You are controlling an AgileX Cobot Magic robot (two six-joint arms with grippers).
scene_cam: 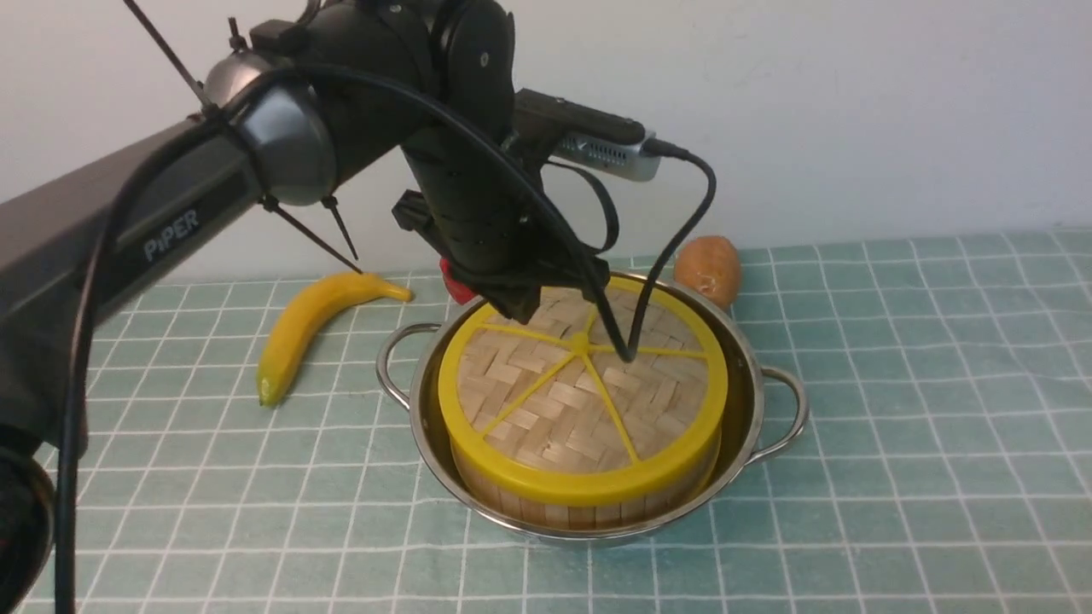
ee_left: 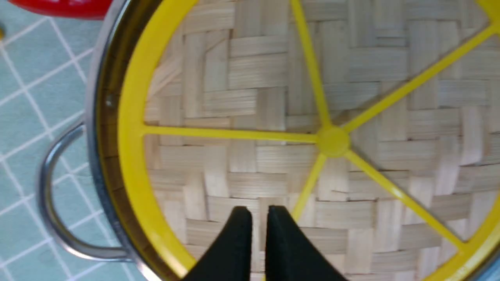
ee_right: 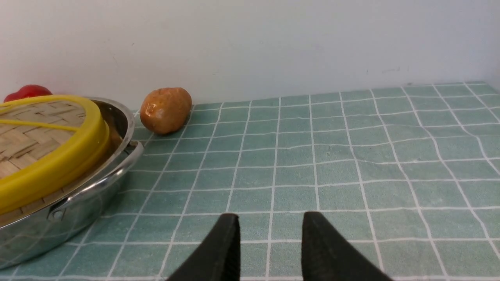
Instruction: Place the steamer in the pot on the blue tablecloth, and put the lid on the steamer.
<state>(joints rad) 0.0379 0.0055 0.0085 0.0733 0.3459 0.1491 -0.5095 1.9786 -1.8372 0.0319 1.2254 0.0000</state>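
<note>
woven yellow-rimmed lid — flat atop steamer.

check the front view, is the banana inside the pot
No, the banana lies on the blue tablecloth beside the pot, which holds the lidded steamer.

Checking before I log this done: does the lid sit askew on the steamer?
Nothing stands out: the lid sits flat and centred on the steamer, inside the pot.
</note>
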